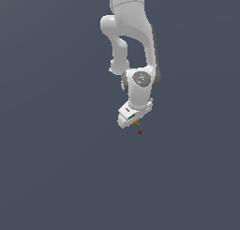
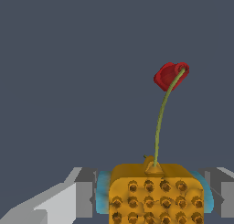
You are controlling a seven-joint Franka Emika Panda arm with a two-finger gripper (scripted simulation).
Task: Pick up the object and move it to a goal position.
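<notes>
Block held, flower attached

My claw grips the orange block between its fingers; the red flower is joined to it, so it doesn't show how much travel remains.

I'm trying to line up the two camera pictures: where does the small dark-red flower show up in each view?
Exterior view: the red flower is a tiny dot just below the white gripper, near the picture's middle.
Wrist view: the red flower sits in the upper right part, joined to the block, at the end of a thin greenish stem.
Shared landmark: the orange studded block between the fingers, a small orange speck in the exterior view.
</notes>
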